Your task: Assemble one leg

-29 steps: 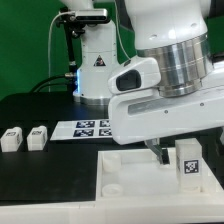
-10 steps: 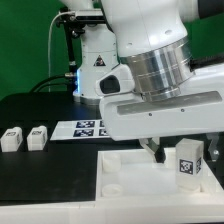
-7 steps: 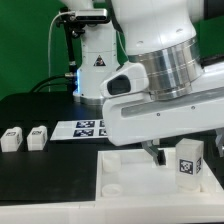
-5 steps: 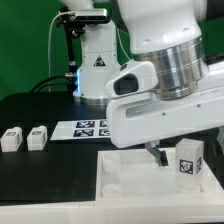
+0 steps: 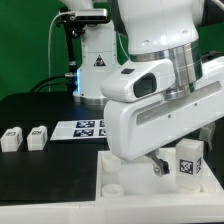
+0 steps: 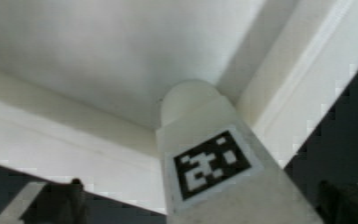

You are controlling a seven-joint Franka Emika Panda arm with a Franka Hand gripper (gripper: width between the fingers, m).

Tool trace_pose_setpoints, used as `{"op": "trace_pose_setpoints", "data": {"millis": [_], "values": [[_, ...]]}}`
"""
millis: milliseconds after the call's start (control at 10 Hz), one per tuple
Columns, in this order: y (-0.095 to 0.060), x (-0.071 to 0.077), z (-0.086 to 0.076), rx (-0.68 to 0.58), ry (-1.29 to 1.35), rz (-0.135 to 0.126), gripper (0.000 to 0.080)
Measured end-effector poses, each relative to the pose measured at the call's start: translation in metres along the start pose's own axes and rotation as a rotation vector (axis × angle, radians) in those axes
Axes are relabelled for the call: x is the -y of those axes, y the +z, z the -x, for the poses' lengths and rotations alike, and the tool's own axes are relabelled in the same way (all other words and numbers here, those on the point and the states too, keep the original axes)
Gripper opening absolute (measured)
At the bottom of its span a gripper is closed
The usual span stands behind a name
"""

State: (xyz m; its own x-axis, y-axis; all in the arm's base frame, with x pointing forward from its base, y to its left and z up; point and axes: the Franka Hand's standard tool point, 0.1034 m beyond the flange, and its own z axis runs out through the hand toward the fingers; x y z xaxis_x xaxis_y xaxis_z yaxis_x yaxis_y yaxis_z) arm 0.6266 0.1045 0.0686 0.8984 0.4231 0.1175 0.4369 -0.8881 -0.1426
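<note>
The small white blocky plastic leg (image 5: 188, 163) stands upright on the large white square tray (image 5: 125, 170), near the tray's end on the exterior view's right. Its black-and-white square tag faces that camera. Whether it sits in a corner hole I cannot tell from here. The two-finger gripper (image 6: 202, 197) hangs right over it with its jaws spread wide. In the wrist view the dark fingers (image 6: 62, 196) show out at either side of the leg, with a gap to each, so nothing is being held. From outside, one finger hangs above the tray just beside the leg, not touching it. A round socket (image 5: 113, 186) shows in the tray's near corner on the exterior view's left. The tray rests on a black table (image 5: 45, 175). Further back lies the flat white marker board (image 5: 85, 127), and well off to the exterior view's left two more white tagged pegs (image 5: 25, 138) stand side by side.
</note>
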Motion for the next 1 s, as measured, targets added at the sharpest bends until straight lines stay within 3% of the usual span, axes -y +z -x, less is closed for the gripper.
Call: {"op": "trace_pose_setpoints", "data": {"millis": [300, 700, 1000], "values": [[0.0005, 0.0012, -0.0002, -0.001, 0.247, -0.005, 0.0291], [0.0008, 0.0046, -0.0029, -0.007, 0.725, -0.008, 0.0291], [0.0025, 0.0035, -0.0035, -0.018, 1.235, 0.001, 0.0292]]}}
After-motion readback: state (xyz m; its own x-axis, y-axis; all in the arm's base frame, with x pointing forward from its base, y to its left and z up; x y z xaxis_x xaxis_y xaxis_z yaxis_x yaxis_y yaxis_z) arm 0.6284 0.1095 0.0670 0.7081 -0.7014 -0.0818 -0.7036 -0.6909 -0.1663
